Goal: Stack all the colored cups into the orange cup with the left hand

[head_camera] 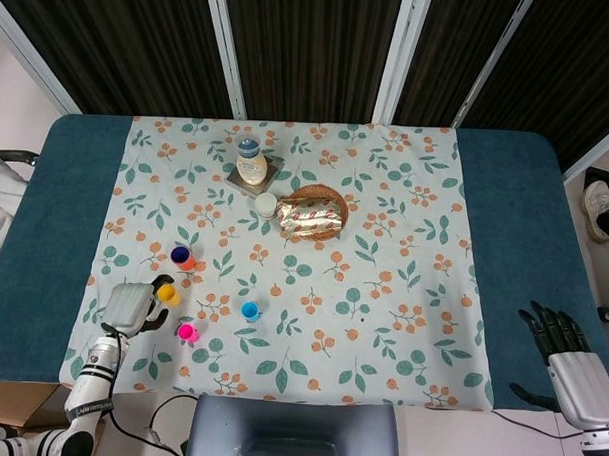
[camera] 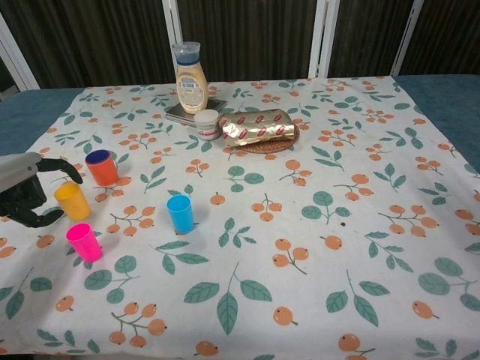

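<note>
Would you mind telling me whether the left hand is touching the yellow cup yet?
Cannot tell. In the chest view the left hand has its fingers curved around the yellow cup, but neither view plainly shows contact or a gap.

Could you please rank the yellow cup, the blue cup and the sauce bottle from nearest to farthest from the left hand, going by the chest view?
1. Yellow cup: right beside the left hand, between its fingers.
2. Blue cup: further right, mid-table.
3. Sauce bottle: at the far edge.

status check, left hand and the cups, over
Left hand open around the yellow cup, not yet gripping. Right hand idle off the cloth. Orange cup upright; pink cup close by the left hand.
</note>
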### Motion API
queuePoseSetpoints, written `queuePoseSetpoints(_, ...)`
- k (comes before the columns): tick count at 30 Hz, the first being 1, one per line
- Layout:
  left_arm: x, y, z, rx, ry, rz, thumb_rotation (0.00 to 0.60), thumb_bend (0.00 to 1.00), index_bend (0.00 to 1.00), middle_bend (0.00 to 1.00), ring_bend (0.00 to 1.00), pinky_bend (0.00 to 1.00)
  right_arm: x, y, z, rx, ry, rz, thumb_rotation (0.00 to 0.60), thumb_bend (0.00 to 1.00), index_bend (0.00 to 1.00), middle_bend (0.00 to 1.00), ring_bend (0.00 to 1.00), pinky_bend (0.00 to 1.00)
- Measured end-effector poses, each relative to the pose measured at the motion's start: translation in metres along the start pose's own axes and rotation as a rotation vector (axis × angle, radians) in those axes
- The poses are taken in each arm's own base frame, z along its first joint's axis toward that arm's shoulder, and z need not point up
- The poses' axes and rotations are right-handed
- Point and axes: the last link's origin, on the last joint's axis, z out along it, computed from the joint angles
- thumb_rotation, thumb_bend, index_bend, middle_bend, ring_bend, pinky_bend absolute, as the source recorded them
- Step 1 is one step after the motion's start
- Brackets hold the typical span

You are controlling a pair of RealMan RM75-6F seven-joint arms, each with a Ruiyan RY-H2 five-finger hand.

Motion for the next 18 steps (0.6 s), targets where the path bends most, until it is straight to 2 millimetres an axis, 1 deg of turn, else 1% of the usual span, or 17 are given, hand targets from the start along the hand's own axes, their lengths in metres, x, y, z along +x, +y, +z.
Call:
queuePoseSetpoints(3, -0.001, 0.001, 0.001, -0.001, -0.001, -0.004, 0.600, 0.37, 0.33, 1.00, 1.00, 1.00, 0.000, 0.000, 0.000, 0.000, 0.000, -0.001, 0.600, 0.18, 0.00, 0.00, 0.00, 0.00)
queuePoseSetpoints(5, -0.001, 0.000, 0.002, 0.001, 0.000, -0.003, 0.600, 0.37, 0.37, 1.00, 1.00, 1.00, 0.000, 0.000, 0.000, -0.001, 0.000, -0.001, 0.600, 0.18, 0.00, 0.00, 0.00, 0.00)
queuePoseSetpoints(9, -0.003, -0.002, 0.008, 0.011, 0.007, -0.022, 0.600, 0.37, 0.45, 1.00, 1.00, 1.00, -0.001, 0.000, 0.000, -0.001, 0.000, -0.003, 0.600, 0.19, 0.00, 0.00, 0.00, 0.00)
queuePoseSetpoints(13, -0.004, -0.003, 0.013, 0.017, 0.020, -0.034, 0.600, 0.37, 0.51, 1.00, 1.00, 1.00, -0.001, 0.000, 0.000, -0.001, 0.000, -0.003, 0.600, 0.19, 0.00, 0.00, 0.00, 0.00)
queuePoseSetpoints(18, 0.001, -0.005, 0.019, 0.026, 0.043, -0.045, 0.600, 0.37, 0.56, 1.00, 1.00, 1.00, 0.000, 0.000, 0.000, -0.003, 0.003, -0.002, 0.600, 0.19, 0.00, 0.00, 0.00, 0.00)
